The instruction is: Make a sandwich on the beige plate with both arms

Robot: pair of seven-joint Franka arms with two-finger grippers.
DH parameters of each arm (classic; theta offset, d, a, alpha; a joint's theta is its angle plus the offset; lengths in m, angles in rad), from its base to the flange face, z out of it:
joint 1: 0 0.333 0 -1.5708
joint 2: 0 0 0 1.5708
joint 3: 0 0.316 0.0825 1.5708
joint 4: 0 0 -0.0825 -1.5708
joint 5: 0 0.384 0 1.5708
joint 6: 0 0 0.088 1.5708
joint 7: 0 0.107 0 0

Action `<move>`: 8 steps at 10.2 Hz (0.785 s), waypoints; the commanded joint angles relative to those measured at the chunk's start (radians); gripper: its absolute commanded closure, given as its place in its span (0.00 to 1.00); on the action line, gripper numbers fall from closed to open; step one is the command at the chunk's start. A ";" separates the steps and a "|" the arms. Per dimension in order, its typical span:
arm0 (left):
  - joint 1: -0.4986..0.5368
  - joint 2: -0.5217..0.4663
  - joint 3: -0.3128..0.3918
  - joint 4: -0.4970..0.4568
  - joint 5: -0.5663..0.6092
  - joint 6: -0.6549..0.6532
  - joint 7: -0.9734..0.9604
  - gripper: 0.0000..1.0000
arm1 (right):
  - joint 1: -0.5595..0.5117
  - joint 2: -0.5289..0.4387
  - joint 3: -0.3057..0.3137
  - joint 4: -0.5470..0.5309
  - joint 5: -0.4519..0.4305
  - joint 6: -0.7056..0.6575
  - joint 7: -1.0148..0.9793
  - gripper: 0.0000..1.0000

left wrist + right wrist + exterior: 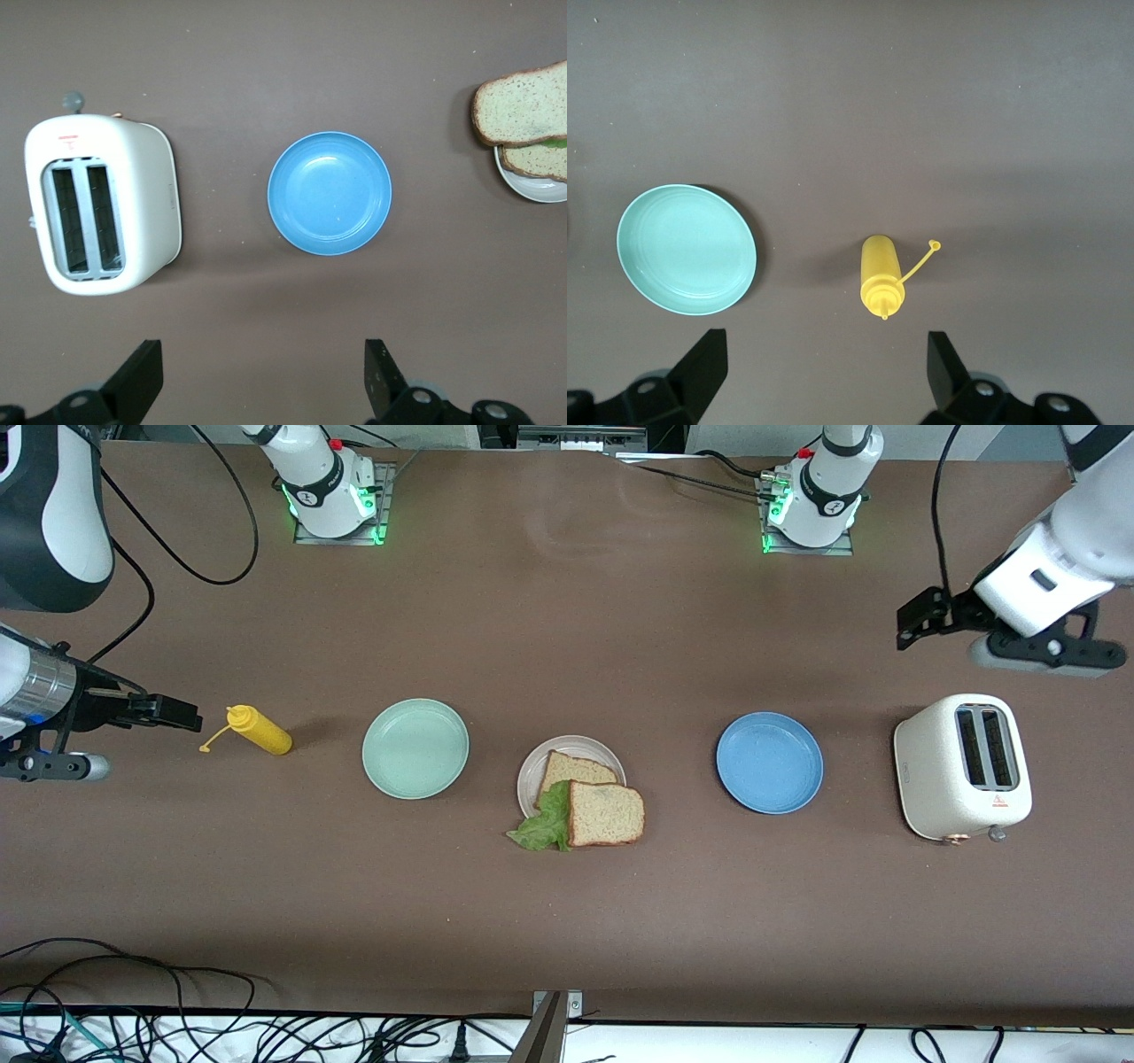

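Your sandwich (580, 802): on the beige plate (532, 766); left gripper (921, 615) and right gripper (173, 710), both spread empty, well apart from it toward their table ends.

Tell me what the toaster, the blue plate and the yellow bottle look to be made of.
Toaster: glossy cream shell, likely plastic or enamelled metal; soft highlights, rounded corners.
Blue plate: slightly glossy, evenly coloured, probably plastic or melamine.
Yellow bottle: soft squeeze plastic, with a thin tethered cap.

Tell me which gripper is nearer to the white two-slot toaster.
Left. The left gripper hangs open high up near the white two-slot toaster; the right gripper waits open by the yellow squeeze bottle, at the right arm's end.
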 commanded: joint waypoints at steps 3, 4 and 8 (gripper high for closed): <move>-0.016 -0.021 0.009 -0.031 -0.007 0.014 -0.041 0.00 | 0.003 -0.023 0.000 -0.018 -0.006 0.011 0.019 0.00; -0.013 -0.018 0.007 -0.025 -0.006 0.008 -0.047 0.00 | 0.003 -0.023 0.000 -0.018 -0.006 0.013 0.020 0.00; -0.005 0.005 0.007 -0.001 -0.006 0.006 -0.046 0.00 | 0.003 -0.023 0.000 -0.018 -0.006 0.011 0.015 0.00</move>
